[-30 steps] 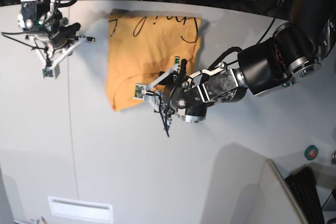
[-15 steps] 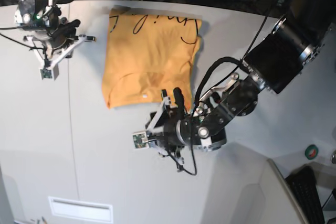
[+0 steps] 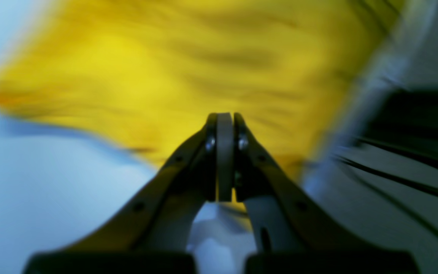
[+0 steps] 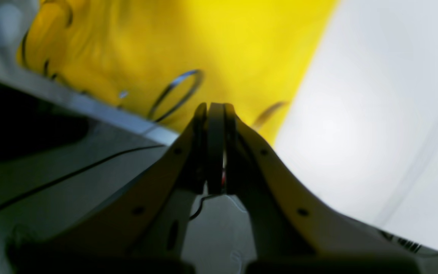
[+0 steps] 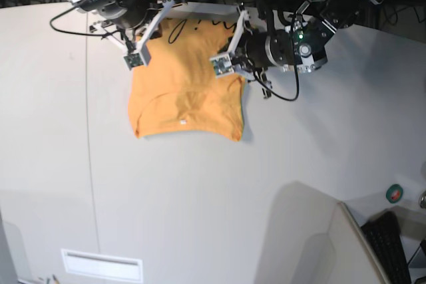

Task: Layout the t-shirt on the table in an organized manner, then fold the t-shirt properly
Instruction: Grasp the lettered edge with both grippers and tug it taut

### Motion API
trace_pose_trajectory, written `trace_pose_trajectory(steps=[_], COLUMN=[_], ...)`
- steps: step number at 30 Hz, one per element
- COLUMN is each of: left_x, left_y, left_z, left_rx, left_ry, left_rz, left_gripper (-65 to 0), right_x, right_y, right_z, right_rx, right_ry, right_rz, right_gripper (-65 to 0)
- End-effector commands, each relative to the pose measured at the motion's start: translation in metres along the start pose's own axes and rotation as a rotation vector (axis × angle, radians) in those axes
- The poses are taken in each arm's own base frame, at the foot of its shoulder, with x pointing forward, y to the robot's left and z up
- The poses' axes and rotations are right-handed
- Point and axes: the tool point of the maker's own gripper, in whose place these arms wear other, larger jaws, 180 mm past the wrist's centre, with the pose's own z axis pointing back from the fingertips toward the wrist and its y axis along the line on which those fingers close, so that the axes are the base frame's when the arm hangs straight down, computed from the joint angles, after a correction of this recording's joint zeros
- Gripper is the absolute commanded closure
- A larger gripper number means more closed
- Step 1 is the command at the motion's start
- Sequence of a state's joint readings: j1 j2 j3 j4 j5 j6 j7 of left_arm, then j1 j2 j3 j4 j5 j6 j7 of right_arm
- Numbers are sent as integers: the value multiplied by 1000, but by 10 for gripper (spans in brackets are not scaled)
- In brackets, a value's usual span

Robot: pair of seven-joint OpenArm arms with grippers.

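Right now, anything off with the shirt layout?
The t-shirt lies fairly flat on the table, but its far lettered edge sits at the table's far edge, and its right side looks slightly rumpled. Both wrist views are blurred.

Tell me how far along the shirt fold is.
Done: the t-shirt lies as a compact rectangle on the table. In hand: left gripper and right gripper, both shut, sit at its far edge; whether they pinch cloth is unclear. Left: any remaining folds.
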State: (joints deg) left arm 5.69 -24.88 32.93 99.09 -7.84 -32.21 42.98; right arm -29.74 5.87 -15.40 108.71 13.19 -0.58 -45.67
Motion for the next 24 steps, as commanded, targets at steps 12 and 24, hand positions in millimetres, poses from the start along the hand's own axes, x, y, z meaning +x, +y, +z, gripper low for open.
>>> trace_pose_trajectory(steps=[12, 24], left_x=[-37, -29], left_y=[-6, 38], left_z=[-16, 38], left_rx=[-33, 162], left_ry=[78, -20], left_rz=[84, 167], left_gripper=[0, 0], right_x=[-28, 17], right_y=[-22, -35], right_z=[-44, 23], right_rx=[-46, -84], right_ry=[14, -175], right_rz=[-13, 25], right_gripper=[0, 0])
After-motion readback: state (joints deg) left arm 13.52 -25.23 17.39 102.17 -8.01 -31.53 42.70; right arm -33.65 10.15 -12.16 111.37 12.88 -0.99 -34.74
